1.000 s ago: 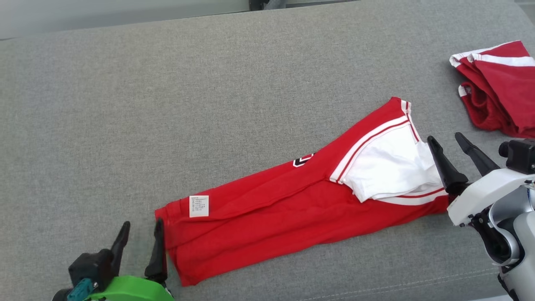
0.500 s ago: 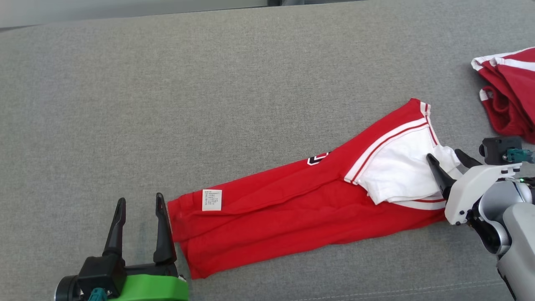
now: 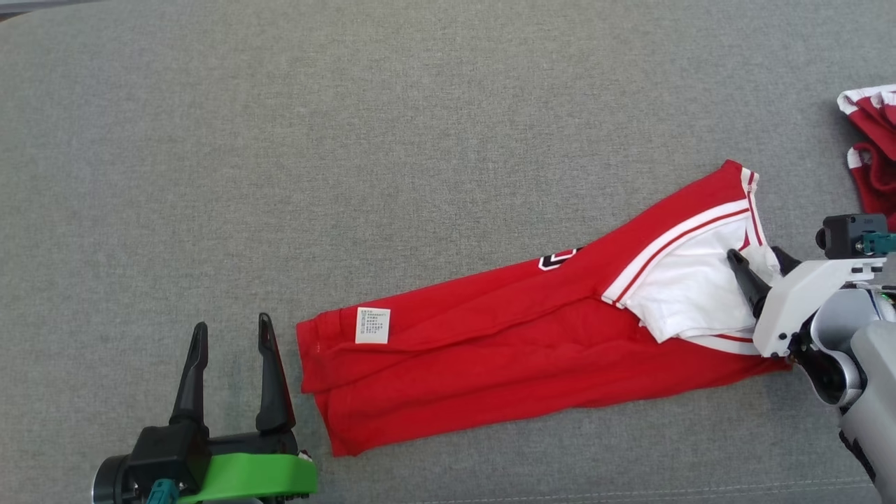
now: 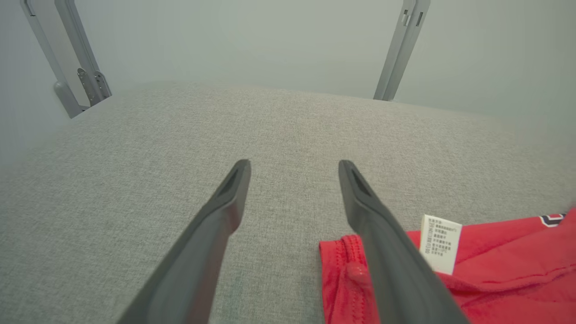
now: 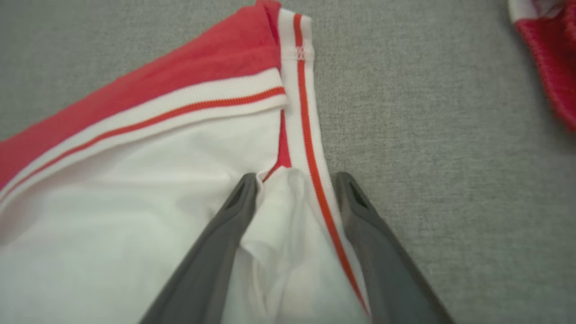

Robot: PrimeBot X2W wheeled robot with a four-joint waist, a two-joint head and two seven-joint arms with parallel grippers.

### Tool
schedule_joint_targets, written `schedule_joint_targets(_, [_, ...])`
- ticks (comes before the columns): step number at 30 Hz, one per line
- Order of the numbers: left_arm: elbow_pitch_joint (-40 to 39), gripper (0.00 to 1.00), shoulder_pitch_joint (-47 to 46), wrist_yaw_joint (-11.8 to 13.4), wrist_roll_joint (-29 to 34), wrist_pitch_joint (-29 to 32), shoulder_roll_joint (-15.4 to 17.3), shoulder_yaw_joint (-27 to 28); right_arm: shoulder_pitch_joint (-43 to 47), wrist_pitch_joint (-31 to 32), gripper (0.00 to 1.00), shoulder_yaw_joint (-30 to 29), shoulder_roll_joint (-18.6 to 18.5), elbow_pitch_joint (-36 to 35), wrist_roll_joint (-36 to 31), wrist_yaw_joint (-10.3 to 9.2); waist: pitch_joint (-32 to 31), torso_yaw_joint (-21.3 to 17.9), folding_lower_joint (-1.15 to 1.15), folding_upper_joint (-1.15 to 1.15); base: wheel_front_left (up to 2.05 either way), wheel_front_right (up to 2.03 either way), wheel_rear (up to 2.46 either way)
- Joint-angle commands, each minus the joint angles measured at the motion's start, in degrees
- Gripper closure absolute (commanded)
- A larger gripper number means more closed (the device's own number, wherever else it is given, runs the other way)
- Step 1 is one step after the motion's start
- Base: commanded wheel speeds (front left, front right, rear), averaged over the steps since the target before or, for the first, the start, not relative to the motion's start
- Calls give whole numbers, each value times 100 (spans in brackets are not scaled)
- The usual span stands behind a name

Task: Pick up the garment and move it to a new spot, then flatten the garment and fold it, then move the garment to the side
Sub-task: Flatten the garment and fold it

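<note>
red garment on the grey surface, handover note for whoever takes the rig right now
Left gripper: open, empty, beside the garment, at its label end.
Right gripper: open, fingers straddling the white-striped edge at the other end, not clamped.
Garment lies as a long narrow strip on the grey surface; a second red garment sits at far right.
Done: apparently laid out lengthwise. Left: grip both ends, fold, move aside.

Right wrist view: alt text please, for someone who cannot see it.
The right tool, open, straddles the white, red-striped edge of a red garment lying on a grey fabric surface. Part of a second red cloth shows at the upper right corner.
</note>
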Motion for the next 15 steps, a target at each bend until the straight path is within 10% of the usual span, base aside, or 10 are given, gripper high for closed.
schedule_joint_targets(1, [5, 0, 74, -50, 54, -15, -32, 63, 336, 299, 100, 360, 177, 65, 230, 54, -27, -35, 0, 29, 0, 0, 0])
schedule_joint_targets(15, [306, 0, 413, -459, 278, -14, -224, 500, 94, -201, 100, 139, -1005, -4, 1289, 22, -650, -232, 0, 29, 0, 0, 0])
